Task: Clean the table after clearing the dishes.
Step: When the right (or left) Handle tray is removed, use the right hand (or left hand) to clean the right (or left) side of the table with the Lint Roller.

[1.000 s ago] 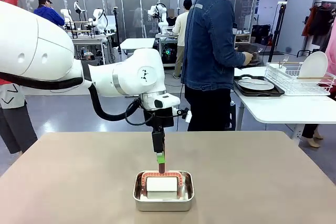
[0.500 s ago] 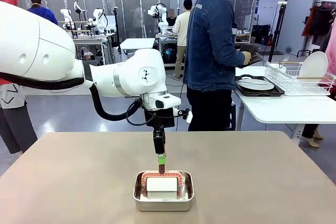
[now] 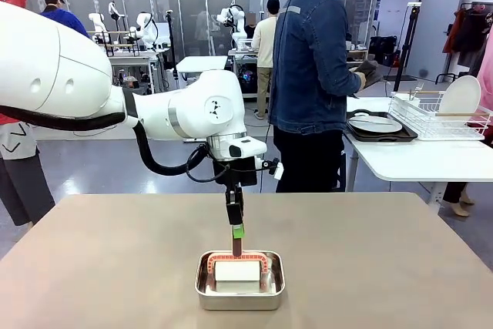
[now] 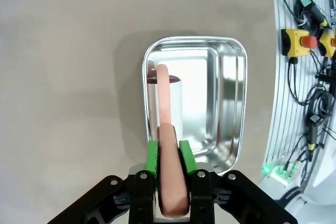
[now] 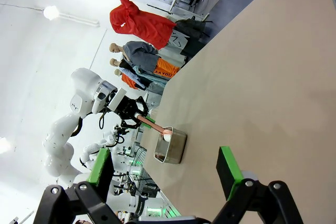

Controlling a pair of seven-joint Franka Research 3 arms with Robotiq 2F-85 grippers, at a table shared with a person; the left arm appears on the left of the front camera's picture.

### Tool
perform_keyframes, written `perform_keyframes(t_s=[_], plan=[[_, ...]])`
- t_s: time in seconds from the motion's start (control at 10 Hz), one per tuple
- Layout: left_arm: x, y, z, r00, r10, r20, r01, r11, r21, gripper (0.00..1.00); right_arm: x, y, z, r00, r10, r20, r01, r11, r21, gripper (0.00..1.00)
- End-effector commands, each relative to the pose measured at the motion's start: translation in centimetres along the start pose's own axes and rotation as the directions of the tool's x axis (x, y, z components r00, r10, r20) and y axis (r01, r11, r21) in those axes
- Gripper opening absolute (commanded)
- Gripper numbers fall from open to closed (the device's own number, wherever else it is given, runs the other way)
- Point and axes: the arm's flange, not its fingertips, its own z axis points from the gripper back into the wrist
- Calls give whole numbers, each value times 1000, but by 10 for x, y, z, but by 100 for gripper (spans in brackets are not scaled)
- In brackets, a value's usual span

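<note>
Compared with a second ago, the left gripper [image 3: 237, 238] is being held in nearly the same place, and the person's gloved hand [image 3: 368, 73] is being carried higher.

From the front, one steel pan [image 3: 239, 303] is being shown near the front middle of the table [image 3: 385, 267]. One white roll [image 3: 237, 270] is lying in it under its salmon-pink handle [image 3: 219, 256]. That straight handle is being pinched by the left gripper, which is being pointed straight down. On the white side table [image 3: 416, 163] at the far right, one plate [image 3: 375, 123] is being borne by one dark tray [image 3: 400, 135]. A second plate [image 3: 460, 96] is being kept upright in the wire rack [image 3: 420, 117].

From the left wrist, the handle is being clamped between two green pads [image 4: 152, 156], drawn narrowly onto it, above the roll inside the pan.

From the right wrist, the right gripper [image 5: 164, 153] is being held over the table with its two fingers spread wide and nothing between them. The pan and the left arm [image 5: 79, 103] are being seen well beyond.
</note>
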Motion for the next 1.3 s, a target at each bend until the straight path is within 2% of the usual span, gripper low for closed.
perform_keyframes(t_s=[0.0,0.2,0.3,0.4,0.5,0.6,0.7,0.8,0.9,1.0,1.1,1.2], plan=[[2,-6,11,999,24,-28,-25,1000,-17,0,-1,3,0,1000,6,14,-6,1000,14,100],[3,-35,40,997,80,-14,-80,997,13,0,-1,3,0,1000,6,14,-6,1000,14,100],[-3,-55,65,991,131,32,-132,991,6,0,-1,3,0,1000,6,14,-6,1000,14,100],[-14,-75,97,981,187,54,-189,981,45,0,-1,3,0,1000,6,14,-6,1000,14,100],[-31,-85,128,952,271,143,-283,956,74,0,-1,3,0,1000,6,14,-6,1000,14,100],[-57,-87,151,884,383,270,-412,909,59,0,-1,3,0,1000,6,14,-6,1000,14,100],[-93,-82,162,758,537,370,-592,804,47,0,-1,3,0,1000,6,14,-6,1000,14,100],[-128,-76,165,608,648,458,-723,690,-16,0,-1,3,0,1000,6,14,-6,1000,14,100],[-168,-70,157,442,735,514,-807,576,-130,0,-1,3,0,1000,6,14,-6,1000,14,100],[-203,-60,136,315,782,537,-822,508,-258,0,-1,3,0,1000,6,14,-6,1000,14,100],[-223,-52,115,240,811,533,-815,467,-343,0,-1,3,0,1000,6,14,-6,1000,14,100],[-233,-50,98,276,777,566,-782,524,-337,0,-1,3,0,1000,6,14,-6,1000,14,100]])
